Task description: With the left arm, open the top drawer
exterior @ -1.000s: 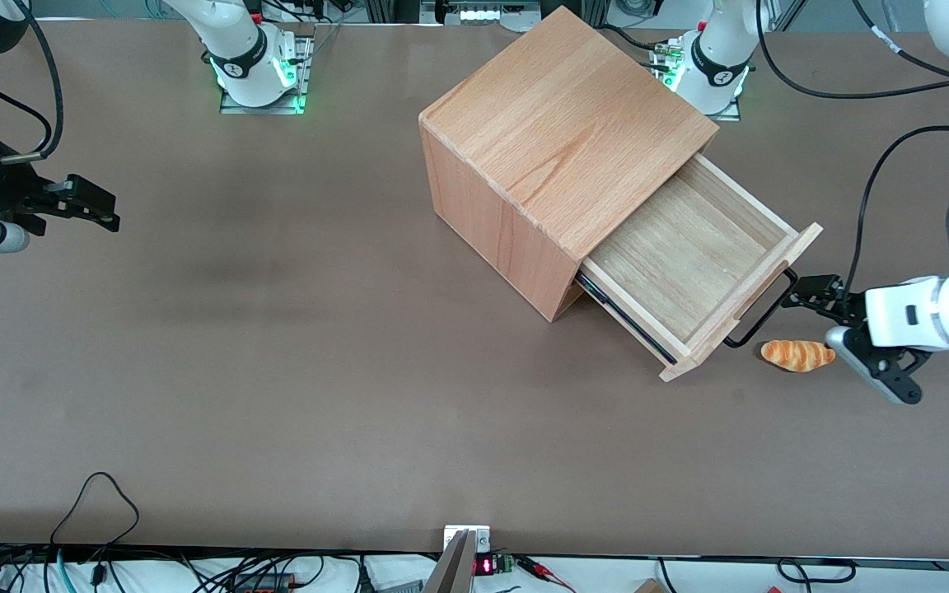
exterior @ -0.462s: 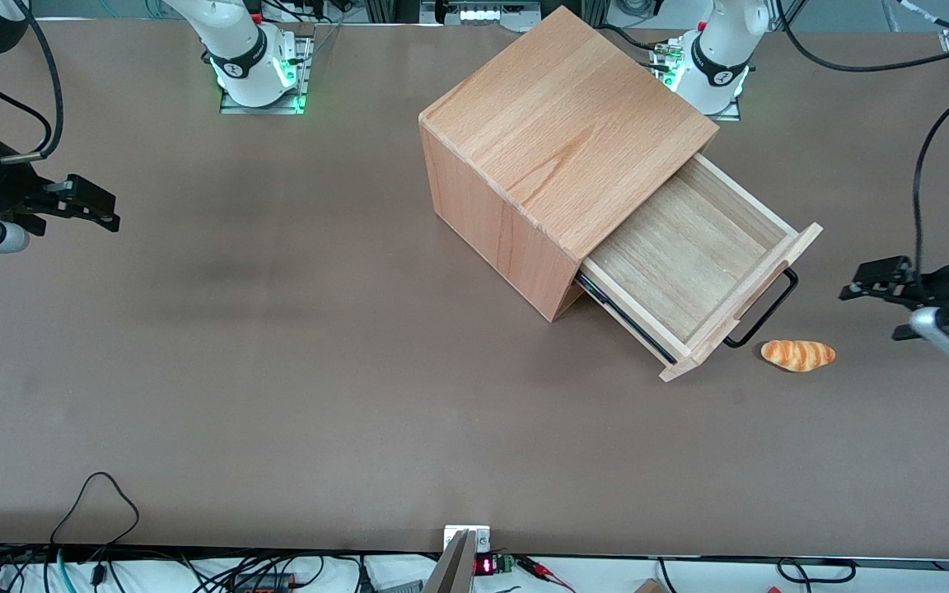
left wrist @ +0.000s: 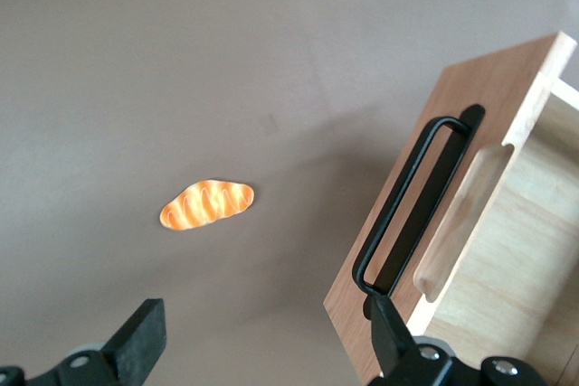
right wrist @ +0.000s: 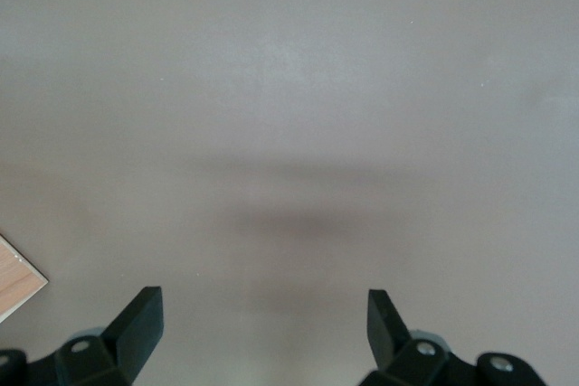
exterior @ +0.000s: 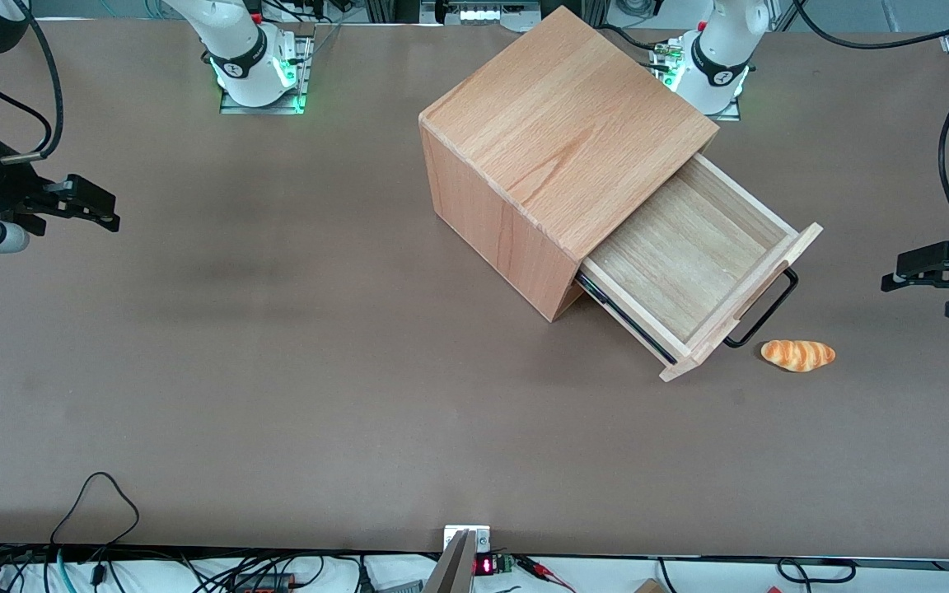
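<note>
**One drawer out, task looks done**

We see the bread roll (exterior: 797, 355) nearest, then the top drawer (exterior: 689, 263) pulled well out, handle (left wrist: 412, 206) free. Gripper (left wrist: 262, 341) spread empty, well apart. We'd probably just retreat clear.

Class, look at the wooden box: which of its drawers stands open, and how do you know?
The top drawer is open: it juts from the box, bare floor showing, black handle toward the open left gripper, which is clear of it. Any drawer below stays in.
</note>
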